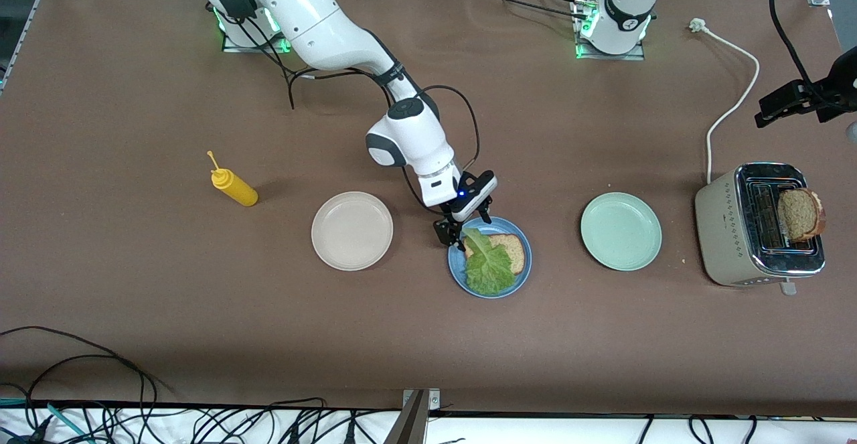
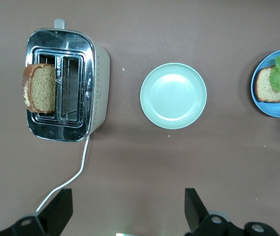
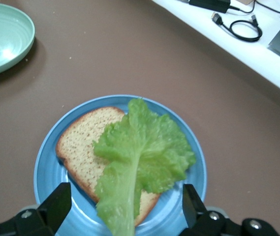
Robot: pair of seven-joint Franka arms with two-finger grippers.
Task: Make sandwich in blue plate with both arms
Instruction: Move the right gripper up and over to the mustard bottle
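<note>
The right gripper (image 1: 455, 230) is hovering over the rim of the blue plate (image 1: 519, 273) on the side toward the robots' bases, and its fingers (image 3: 56, 204) are standing wide apart with nothing between them. Just below it the lettuce leaf (image 1: 487, 263) is lying across the bread slice (image 1: 512, 250) on the plate, the leaf's stem end pointing up toward the gripper and sitting between the two open fingers without touching either. The leaf is covering about half of the slice, leaving a broad part of its face showing toward the left arm's end of the table. The plate is sitting mid-table, between the beige plate (image 1: 352, 230) and the mint-green plate (image 1: 620, 231). The left gripper (image 2: 127, 211) is waiting high over the table near the toaster (image 1: 730, 236), jaws spread wide, holding nothing. The second bread slice (image 1: 800, 214) is standing upright in a toaster slot, well apart from both grippers. A yellow squeeze bottle (image 1: 233, 187) is lying toward the right arm's end of the table.
</note>
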